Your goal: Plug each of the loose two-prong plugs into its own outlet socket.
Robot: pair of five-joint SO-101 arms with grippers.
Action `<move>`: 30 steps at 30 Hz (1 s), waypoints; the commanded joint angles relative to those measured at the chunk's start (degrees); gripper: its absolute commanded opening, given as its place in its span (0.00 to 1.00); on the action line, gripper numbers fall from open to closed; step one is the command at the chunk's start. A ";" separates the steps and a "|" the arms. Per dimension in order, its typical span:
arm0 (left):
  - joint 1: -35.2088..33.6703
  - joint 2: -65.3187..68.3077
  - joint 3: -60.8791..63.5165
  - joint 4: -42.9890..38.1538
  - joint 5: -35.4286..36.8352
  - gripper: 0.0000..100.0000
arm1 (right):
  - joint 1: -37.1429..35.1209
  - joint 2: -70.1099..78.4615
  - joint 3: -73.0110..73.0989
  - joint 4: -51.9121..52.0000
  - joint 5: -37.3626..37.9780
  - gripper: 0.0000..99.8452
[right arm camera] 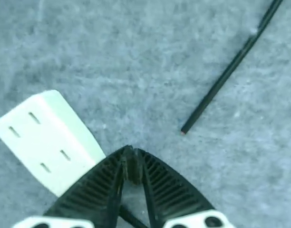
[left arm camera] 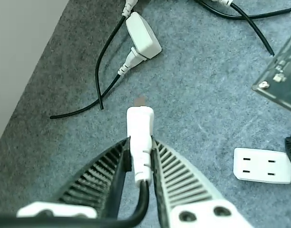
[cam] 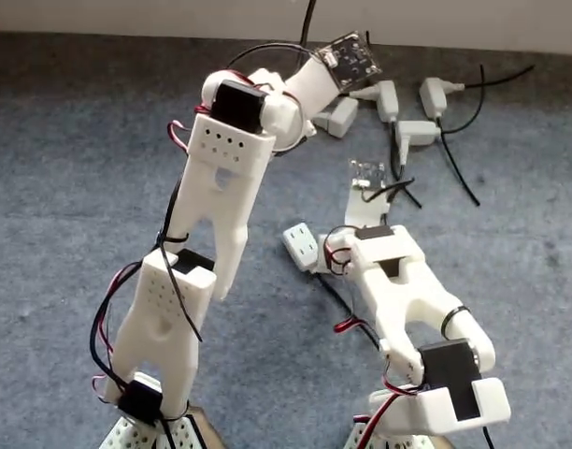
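Note:
My left gripper [left arm camera: 140, 143] is shut on a white two-prong plug [left arm camera: 138, 121], held above the carpet with its prongs pointing forward and its black cable trailing back between the fingers. In the high view this plug [cam: 340, 118] is at the far centre. A white outlet block [cam: 302, 245] lies mid-table; its two-slot sockets [left arm camera: 262, 165] face up. My right gripper [right arm camera: 132, 156] sits right beside the outlet block [right arm camera: 45, 135], shut and empty. Another white plug [left arm camera: 143, 35] lies ahead of the left gripper.
Several white plugs [cam: 417, 133] with black cables [cam: 459, 173] lie scattered at the far right on the grey carpet [cam: 80, 187]. A loose cable end [right arm camera: 183, 130] lies near the right gripper. The right arm's camera board [left arm camera: 283, 76] stands between the plugs and the outlet block.

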 commanded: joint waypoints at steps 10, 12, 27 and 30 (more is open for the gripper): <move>-0.66 -0.66 5.05 0.26 -0.62 0.01 | -2.42 -1.10 -1.45 9.45 3.60 0.01; -1.10 -0.66 5.05 0.26 -2.02 0.01 | -5.32 -2.24 -1.27 9.71 4.75 0.01; -1.27 -0.57 5.49 0.18 -4.04 0.01 | 0.13 -17.19 2.95 9.63 7.91 0.01; 0.48 -0.57 9.19 0.18 -5.10 0.01 | 13.41 -22.37 6.11 9.27 7.56 0.01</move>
